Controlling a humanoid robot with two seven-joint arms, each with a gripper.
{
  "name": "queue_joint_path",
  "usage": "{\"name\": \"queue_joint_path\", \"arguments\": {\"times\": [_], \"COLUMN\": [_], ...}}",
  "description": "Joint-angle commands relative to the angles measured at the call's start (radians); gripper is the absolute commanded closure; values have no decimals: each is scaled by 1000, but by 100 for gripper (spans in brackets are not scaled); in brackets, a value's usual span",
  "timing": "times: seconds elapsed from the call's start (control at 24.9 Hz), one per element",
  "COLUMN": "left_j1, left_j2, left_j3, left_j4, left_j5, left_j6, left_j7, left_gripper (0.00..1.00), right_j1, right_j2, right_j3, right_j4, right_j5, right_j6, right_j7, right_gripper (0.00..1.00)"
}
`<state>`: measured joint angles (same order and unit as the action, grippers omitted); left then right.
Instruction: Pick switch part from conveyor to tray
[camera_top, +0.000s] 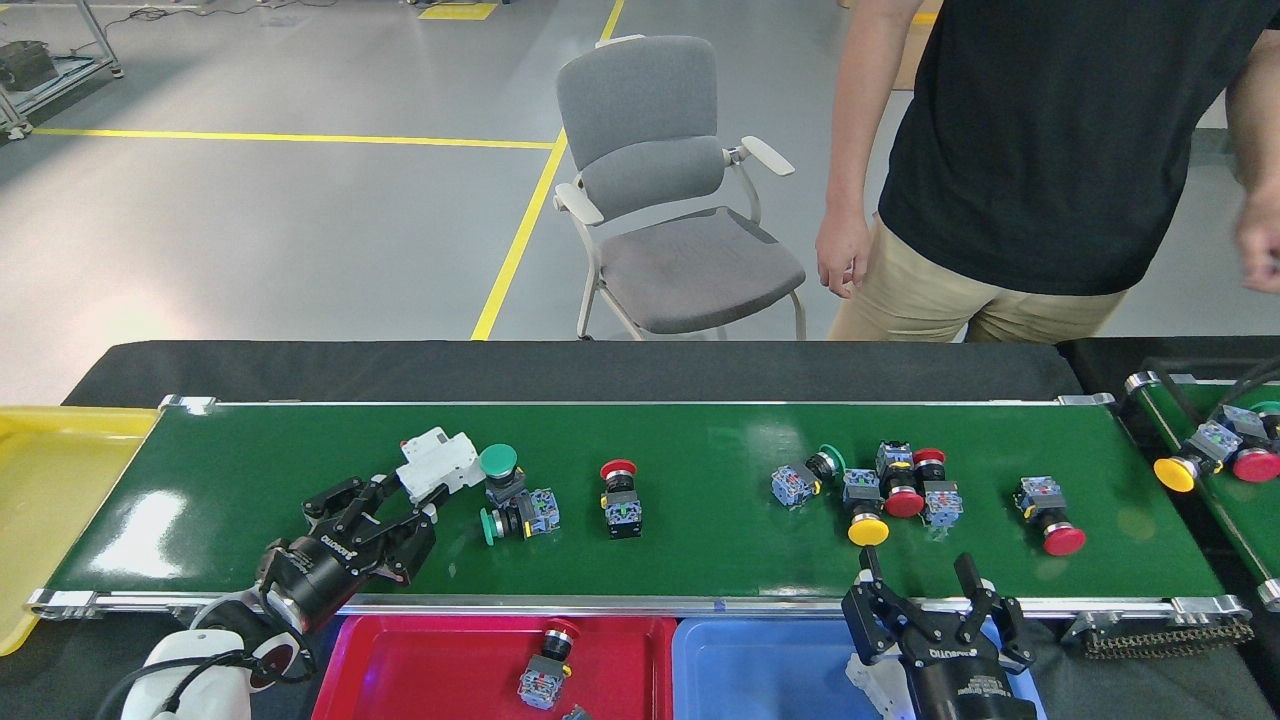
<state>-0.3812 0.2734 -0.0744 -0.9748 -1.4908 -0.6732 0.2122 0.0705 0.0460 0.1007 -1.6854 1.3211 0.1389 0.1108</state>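
Left gripper (385, 505) closing over the conveyor (250, 470) on a white switch part (437, 462) – right gripper (928, 590) open, empty, over the blue tray (760, 665)

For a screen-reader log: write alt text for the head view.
Left gripper closes its fingers on a white switch part on the green conveyor strewn with push-button switches; right gripper hovers open over a blue tray. A person stands behind.
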Motion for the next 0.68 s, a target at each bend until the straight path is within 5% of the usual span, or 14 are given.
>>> {"name": "queue_joint_path", "arguments": {"times": [0.0, 0.16, 0.48, 0.56, 0.6, 0.64], "left_j1": [-13, -5, -1, 2, 5, 10], "left_j2": [-7, -34, -85, -82, -82, -80], "left_j3": [27, 31, 33, 33, 33, 34], "left_j4": [-38, -128, -185, -185, -185, -185], "left_j5": [7, 9, 9, 10, 10, 12], "left_j6": [11, 12, 7, 4, 3, 1], "left_j7": [6, 0, -30, -30, -30, -30], "left_gripper": [100, 100, 100, 99, 100, 100], "right_j1": [-41, -60, -233, -258, -268, -271], "right_j2": [2, 1, 31, 26, 20, 11], "right_j3": [53, 91, 129, 179, 186, 192], "right_j4": [7, 27, 251, 313, 317, 317], "right_j5": [9, 12, 6, 1, 0, 0], "right_j6": [64, 126, 176, 172, 168, 159], "right_j7": [35, 67, 73, 107, 110, 112], "right_gripper": [4, 4, 6, 21, 36, 64]}}
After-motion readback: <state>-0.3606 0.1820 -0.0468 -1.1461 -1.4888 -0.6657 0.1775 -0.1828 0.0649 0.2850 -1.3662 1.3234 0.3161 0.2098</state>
